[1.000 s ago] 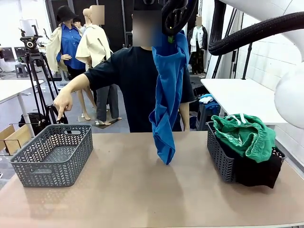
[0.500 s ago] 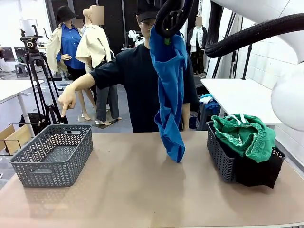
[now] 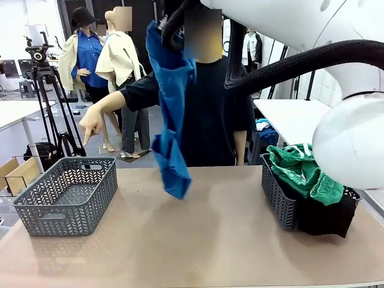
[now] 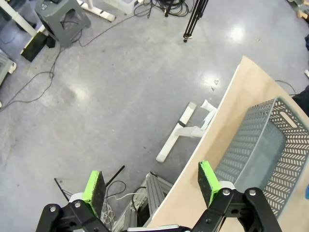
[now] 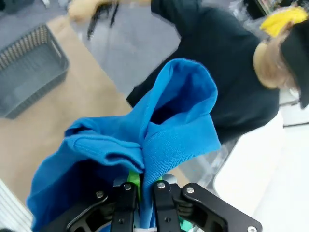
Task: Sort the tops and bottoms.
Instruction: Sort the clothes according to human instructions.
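Half right claw [image 5: 143, 193] hidden, pinching blue top [image 3: 171, 114].

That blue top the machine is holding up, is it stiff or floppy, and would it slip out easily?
Probably floppy: the blue top hangs in loose folds below the right tool. It seems light, dangling from one pinch. Slipping looks unlikely, since the cloth bunches between the shut fingers.

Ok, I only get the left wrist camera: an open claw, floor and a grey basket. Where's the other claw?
Observer: The right claw is up high, shut on a blue top.
Operator: Is somebody helping?
Observer: Yes, the person's hand points down toward your grey basket.
Operator: Is there another basket?
Observer: Yes, the right basket holds green shorts on a black garment.
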`<state>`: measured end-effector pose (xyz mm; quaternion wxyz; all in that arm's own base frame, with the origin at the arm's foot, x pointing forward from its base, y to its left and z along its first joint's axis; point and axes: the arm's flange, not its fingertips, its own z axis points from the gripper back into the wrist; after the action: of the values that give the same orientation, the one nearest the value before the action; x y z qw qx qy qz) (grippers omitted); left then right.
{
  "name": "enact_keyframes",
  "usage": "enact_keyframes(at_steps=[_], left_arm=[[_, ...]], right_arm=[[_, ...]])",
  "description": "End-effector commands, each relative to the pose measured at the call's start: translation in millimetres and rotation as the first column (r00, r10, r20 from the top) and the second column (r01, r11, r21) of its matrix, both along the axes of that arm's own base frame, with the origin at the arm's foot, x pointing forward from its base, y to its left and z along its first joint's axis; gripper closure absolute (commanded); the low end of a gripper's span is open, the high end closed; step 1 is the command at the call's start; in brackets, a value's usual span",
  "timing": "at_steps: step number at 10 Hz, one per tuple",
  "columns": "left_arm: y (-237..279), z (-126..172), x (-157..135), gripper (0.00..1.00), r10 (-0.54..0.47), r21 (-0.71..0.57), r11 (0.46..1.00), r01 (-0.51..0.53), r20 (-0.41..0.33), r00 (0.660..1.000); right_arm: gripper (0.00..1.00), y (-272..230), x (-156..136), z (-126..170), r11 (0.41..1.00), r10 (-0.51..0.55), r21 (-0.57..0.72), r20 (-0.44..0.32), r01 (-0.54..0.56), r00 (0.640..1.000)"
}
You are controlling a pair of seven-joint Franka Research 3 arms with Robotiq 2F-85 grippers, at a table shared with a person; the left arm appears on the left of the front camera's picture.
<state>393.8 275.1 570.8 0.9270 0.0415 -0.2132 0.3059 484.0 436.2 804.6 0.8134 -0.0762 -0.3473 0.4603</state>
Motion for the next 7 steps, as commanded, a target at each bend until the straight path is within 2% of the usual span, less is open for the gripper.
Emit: enact_keyframes(at_steps=[1,2,3,4,5,6,7], left_arm=[[3,-1,-2,0.00,-0.002,0.010,1.000,0.002,-0.007,1.000],[3,-1,-2,0.00,-0.002,0.010,1.000,0.002,-0.007,1.000],[3,-1,-2,0.00,-0.002,0.010,1.000,0.002,-0.007,1.000],[3,-1,-2,0.00,-0.002,0.010,1.000,0.002,-0.007,1.000],[3,-1,-2,0.00,-0.002,0.010,1.000,0.002,-0.007,1.000],[3,-1,-2,0.00,-0.002,0.010,1.000,0.002,-0.007,1.000],[3,-1,-2,0.00,-0.002,0.010,1.000,0.002,-0.007,1.000]], right_arm=[[1.00,98,79,150,1.000,-0.005,0.015,0.119,0.003,0.993],[1.00,112,75,168,0.999,0.009,0.042,0.147,-0.015,0.989],[1.00,127,71,179,0.991,0.062,0.106,0.129,-0.076,0.990],[1.00,142,68,183,0.979,0.087,0.171,0.126,-0.108,0.988],[1.00,150,69,178,0.984,0.066,0.160,0.111,-0.083,0.992],[1.00,21,-31,38,0.989,0.074,0.114,0.153,-0.092,0.985],[1.00,21,-31,38,0.989,0.074,0.114,0.153,-0.092,0.985]])
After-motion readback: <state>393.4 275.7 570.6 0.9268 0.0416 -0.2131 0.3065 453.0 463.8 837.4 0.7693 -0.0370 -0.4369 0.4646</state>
